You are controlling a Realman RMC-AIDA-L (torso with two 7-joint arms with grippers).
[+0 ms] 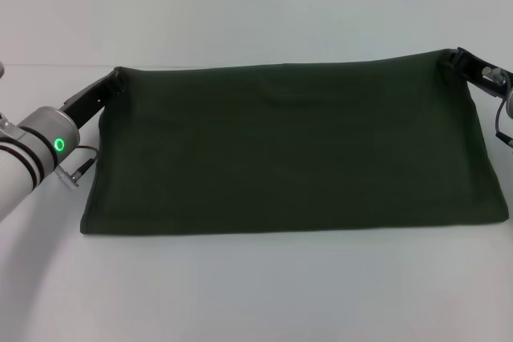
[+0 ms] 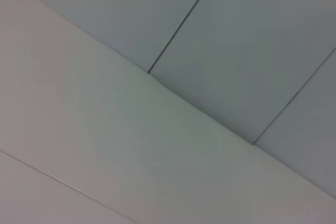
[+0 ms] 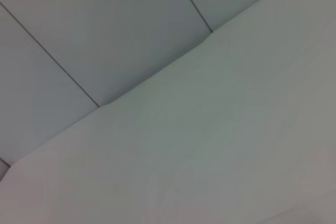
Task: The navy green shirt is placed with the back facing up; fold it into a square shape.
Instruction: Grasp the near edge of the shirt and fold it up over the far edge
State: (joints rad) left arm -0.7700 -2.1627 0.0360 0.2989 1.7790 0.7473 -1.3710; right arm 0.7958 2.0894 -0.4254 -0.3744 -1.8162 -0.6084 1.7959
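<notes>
Olive navy green shirt (image 1: 292, 150) on white table (image 1: 256, 294), far corners pinched by left gripper (image 1: 118, 82), right gripper (image 1: 450, 57)

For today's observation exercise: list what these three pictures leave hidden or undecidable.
- Left gripper fingertips: head view, hidden by the navy green shirt at its far left corner.
- Right gripper fingertips: same, at the far right corner.
- Shirt's underside: covered by its own cloth.
- Both wrist views: only table and wall panels.

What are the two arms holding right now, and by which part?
Both hold the dark olive-green cloth shirt: the left tool at its far left corner, the right tool at its far right corner.
</notes>
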